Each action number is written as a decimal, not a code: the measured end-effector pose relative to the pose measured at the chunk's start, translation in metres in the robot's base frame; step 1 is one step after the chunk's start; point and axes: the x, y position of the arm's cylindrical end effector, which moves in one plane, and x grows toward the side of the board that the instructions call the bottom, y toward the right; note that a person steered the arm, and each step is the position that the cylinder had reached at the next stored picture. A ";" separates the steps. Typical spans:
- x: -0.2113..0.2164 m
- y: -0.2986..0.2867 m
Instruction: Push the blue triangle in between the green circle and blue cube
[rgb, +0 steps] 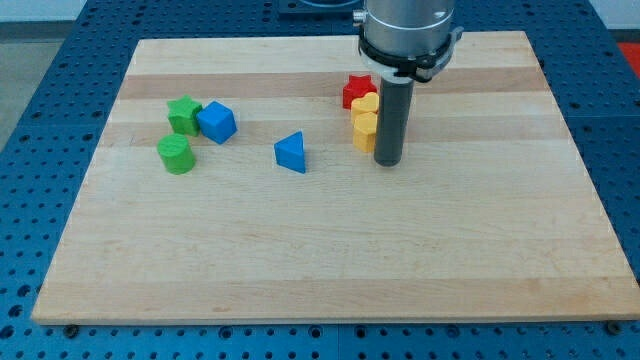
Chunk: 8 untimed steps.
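Right now, in the camera view, my tip (388, 162) is resting on the wooden board (330, 270), right of the board's middle and toward the view's top. It is standing just beside the yellow blocks (364, 121), on their right, and whether it is touching them I cannot tell. These yellow pieces are sitting stacked one below another in the view, their exact shapes hard to make out. A red star-like block (356, 90) is sitting just above them, touching or nearly so.

As for a claw, the arm is carrying none: it is ending in a plain dark rod, so it is neither clasping nor releasing anything.

The blue triangle (291, 153) is lying alone near the board's middle, well to the left of my tip and apart from every other block. Farther left, the blue cube (216, 122) is sitting against a green star-shaped block (184, 114). The green circle (176, 154) is sitting just below those two, close to them.
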 end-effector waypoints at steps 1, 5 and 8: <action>0.009 -0.006; 0.000 -0.100; -0.015 -0.201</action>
